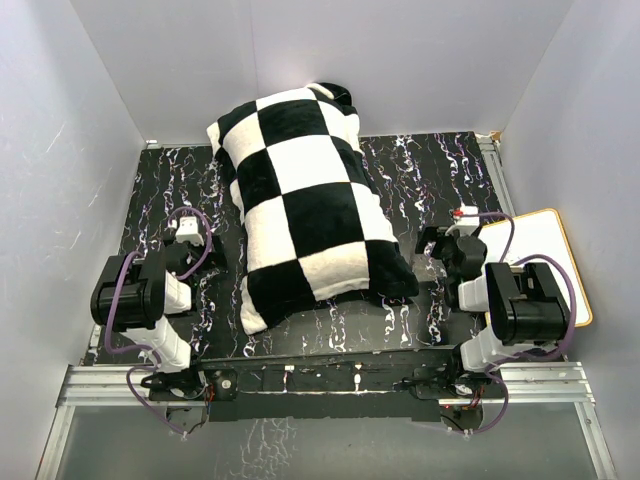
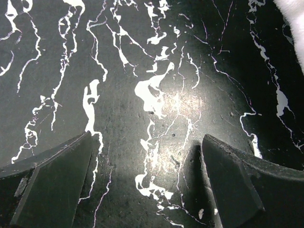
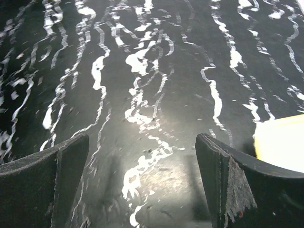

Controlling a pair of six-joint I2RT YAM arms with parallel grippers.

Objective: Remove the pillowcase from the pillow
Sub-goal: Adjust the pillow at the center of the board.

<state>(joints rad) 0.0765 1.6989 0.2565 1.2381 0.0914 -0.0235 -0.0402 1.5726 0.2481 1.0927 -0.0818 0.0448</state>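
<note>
The pillowcase lies diagonally mid-table, its near edge between the arms. The left gripper and right gripper hang wide-fingered over the table, one on either side.

Black white-veined table — checkered pillowcase at its middle, yellow-rimmed white board at right

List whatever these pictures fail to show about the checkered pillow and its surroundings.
- The pillow: top view, the black-and-white checkered plush pillowcase covers it entirely; no cushion fabric shows.
- Its opening: top view, no end shows one clearly.
- White fuzzy patch: left wrist view, cut off by the corner; too little to identify.
- Yellow-rimmed white board: right arm overlaps it in the top view; right wrist view's edge cuts it.
</note>
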